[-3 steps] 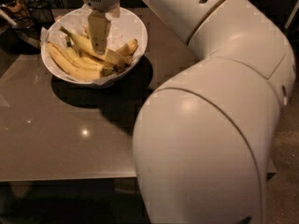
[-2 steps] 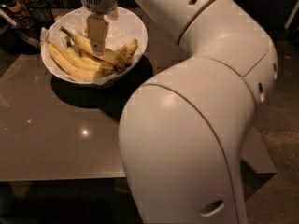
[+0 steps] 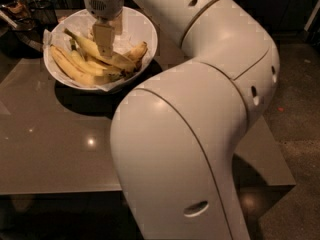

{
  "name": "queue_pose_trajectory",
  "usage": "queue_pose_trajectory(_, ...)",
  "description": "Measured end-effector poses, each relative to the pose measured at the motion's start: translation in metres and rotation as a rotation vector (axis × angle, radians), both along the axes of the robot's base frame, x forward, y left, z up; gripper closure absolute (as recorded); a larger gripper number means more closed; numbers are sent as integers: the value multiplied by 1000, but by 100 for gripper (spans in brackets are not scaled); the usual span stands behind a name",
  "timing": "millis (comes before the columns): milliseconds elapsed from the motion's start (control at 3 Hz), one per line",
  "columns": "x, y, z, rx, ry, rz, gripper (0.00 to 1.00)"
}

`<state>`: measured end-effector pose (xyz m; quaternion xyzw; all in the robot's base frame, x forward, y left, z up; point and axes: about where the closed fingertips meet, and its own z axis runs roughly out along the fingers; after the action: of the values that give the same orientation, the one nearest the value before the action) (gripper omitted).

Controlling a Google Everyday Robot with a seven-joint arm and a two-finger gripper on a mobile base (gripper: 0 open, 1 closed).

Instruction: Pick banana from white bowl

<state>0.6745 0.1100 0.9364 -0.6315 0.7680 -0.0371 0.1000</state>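
Note:
The white bowl (image 3: 142,29), lined with white paper, stands at the table's far left. Several yellow bananas lie in it. The long, nearly straight banana (image 3: 82,44) runs from a dark tip at upper left down to the right. Slimmer bananas (image 3: 67,68) lie beside it at the left, and a short one (image 3: 137,50) lies at the right. My gripper (image 3: 106,40) reaches straight down into the bowl from above, over the middle of the long banana and touching or nearly touching it. Its tip hides part of the banana.
My own arm (image 3: 200,134) fills the middle and right of the view and hides much of the grey glossy table (image 3: 55,149). Dark objects (image 3: 22,14) stand left of the bowl. The table's front edge runs along the bottom; dark floor (image 3: 295,109) lies at the right.
The arm's big links have swung left across the view. The gripper has stayed down in the bowl over the same banana. No banana has visibly lifted.

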Motion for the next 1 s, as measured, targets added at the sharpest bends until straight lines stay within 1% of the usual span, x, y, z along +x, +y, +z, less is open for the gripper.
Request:
queue_pose_trajectory(333, 2, 1, -5, -5, 13, -4, 34)
queue_pose_trajectory(1000, 8, 10, -29, -16, 66, 7, 34)
